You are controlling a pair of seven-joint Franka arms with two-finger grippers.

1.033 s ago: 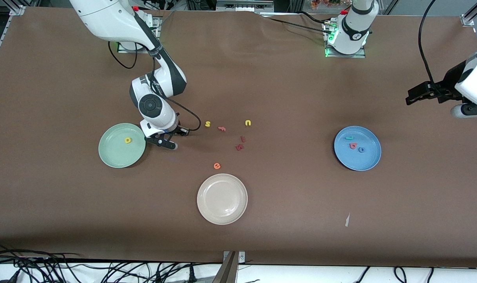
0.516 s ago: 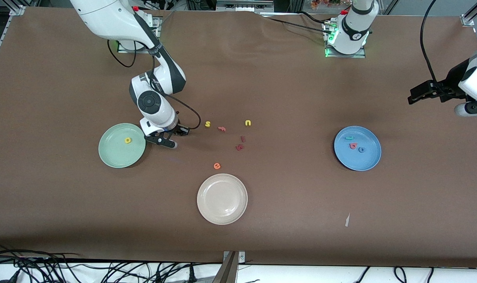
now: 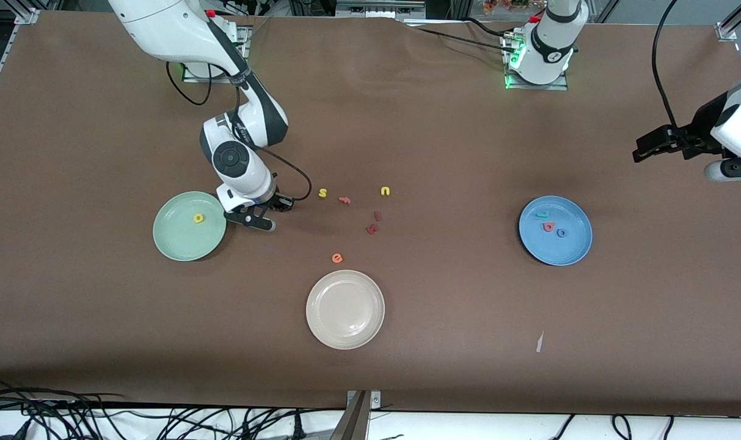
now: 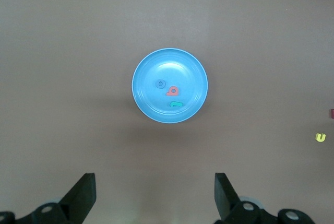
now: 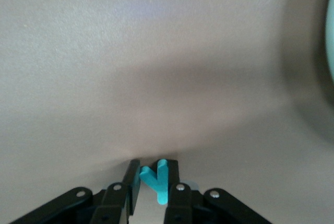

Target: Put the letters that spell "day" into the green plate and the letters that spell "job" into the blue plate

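Observation:
My right gripper (image 3: 261, 223) is low over the table beside the green plate (image 3: 181, 241), shut on the teal "y" (image 5: 159, 179); its jaws (image 5: 154, 169) pinch the letter's two arms. In the front view the "y" is hidden by the hand. A yellow "a" (image 3: 198, 218) lies in the green plate, whose rim (image 5: 331, 36) shows in the right wrist view. The blue plate (image 3: 565, 250) holds the teal "j" (image 3: 542, 214), pink "b" (image 3: 548, 227) and blue "o" (image 3: 561, 233). My left gripper (image 3: 642, 150) waits, open and empty (image 4: 155, 182), high near the left arm's end, looking down on the blue plate (image 4: 185, 72).
Loose letters lie mid-table: a yellow "s" (image 3: 322, 193), a salmon "f" (image 3: 344, 200), a yellow "u" (image 3: 385, 191), two dark red letters (image 3: 377, 216) (image 3: 372, 230) and an orange "e" (image 3: 337, 258). A cream plate (image 3: 345, 309) sits nearer the camera.
The right gripper's fingers have closed on the teal "y", and the hand has barely moved. The left arm has barely moved.

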